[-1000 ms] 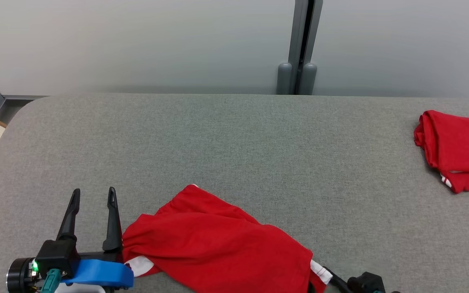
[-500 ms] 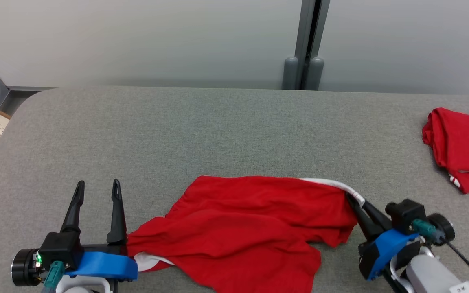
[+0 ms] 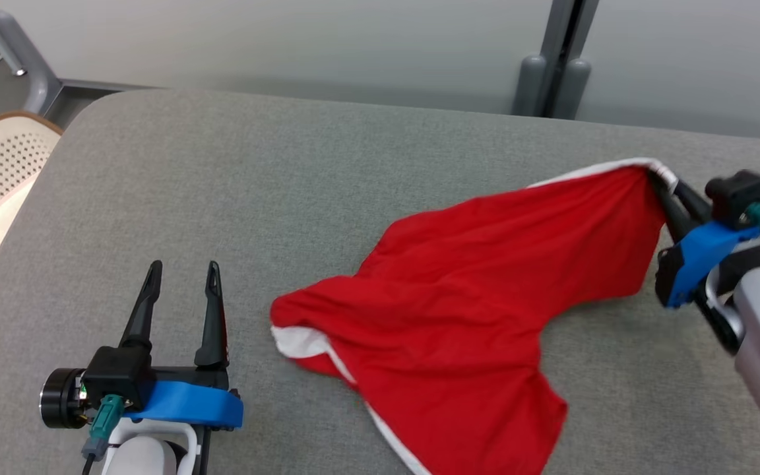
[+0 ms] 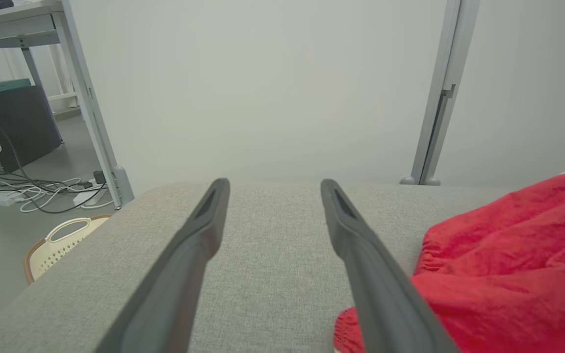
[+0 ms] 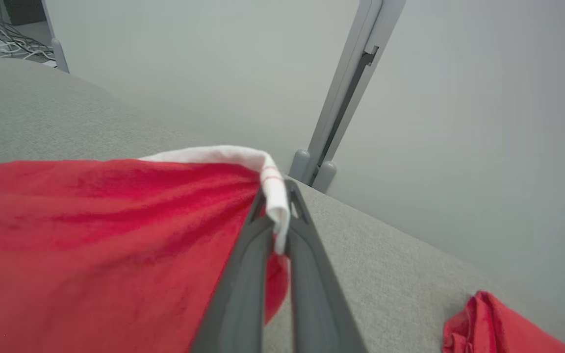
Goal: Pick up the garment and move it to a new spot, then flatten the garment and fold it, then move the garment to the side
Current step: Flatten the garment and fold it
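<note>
On grey fabric-covered counter (image 3: 254, 165), red soft-cloth garment with white trim (image 3: 472, 310) lies spread right of centre, far corner lifted off surface. At that corner, right end effector (image 3: 658, 178) pinched tight on white hem, cloth draping down from it. At lower left, left end effector (image 3: 183, 265) spread wide, empty, near garment's left edge. Likely handling: light, limp cloth, sags and bunches. Best held at hem corners or gathered waistband, one per side, to pull flat.
</note>
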